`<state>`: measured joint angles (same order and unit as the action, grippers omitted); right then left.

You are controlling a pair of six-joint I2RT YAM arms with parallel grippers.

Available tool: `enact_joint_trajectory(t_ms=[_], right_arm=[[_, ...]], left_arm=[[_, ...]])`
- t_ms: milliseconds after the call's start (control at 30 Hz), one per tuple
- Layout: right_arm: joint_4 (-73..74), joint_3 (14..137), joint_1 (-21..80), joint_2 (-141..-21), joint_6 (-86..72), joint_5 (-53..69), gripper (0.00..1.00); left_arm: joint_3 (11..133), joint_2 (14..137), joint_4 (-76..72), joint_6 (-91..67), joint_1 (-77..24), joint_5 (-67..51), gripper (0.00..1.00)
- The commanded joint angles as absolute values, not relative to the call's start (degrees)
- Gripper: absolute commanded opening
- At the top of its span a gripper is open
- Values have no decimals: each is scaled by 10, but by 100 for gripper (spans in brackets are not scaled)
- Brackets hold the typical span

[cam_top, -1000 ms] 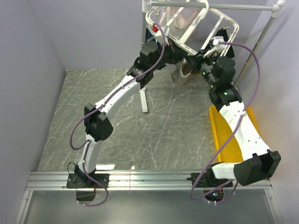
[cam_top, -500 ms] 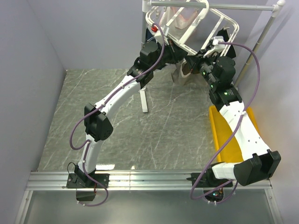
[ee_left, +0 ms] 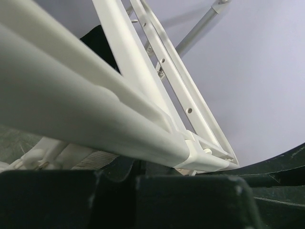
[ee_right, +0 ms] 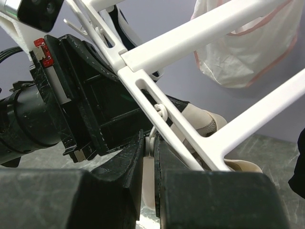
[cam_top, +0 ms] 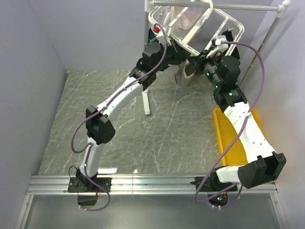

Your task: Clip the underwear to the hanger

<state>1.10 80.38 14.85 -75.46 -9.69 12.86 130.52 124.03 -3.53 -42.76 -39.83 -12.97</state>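
The white hanger hangs tilted from the rail at the back; its crossbars fill the left wrist view and cross the right wrist view. Under it hangs the taupe underwear, between both grippers; its beige waistband shows behind a bar. My left gripper is shut, and a dark fold of fabric sits at its fingertips just below the ribbed waistband. My right gripper is shut on a white dangling clip, pinched between its two fingers.
A grey metal pole stand rises beside the left arm, and its rail runs right to a slanted pole. A white garment with pink trim and a dark one hang on the rack. A yellow tray lies by the right arm.
My right wrist has stayed almost where it was. The left arm and the underwear stay where they were; both grippers remain shut.
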Motion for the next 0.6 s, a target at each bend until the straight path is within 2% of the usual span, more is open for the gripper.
enact_joint_trajectory(t_ms=[0, 200, 567], right_arm=[[104, 804, 178, -775, -112, 288, 0], [110, 802, 179, -775, -82, 316, 0], [64, 751, 185, -751, -23, 221, 0]], left_arm=[[1334, 1224, -127, -446, -415, -141, 1], [1332, 1224, -136, -469, -414, -149, 0], [1326, 1223, -150, -490, -415, -145, 1]])
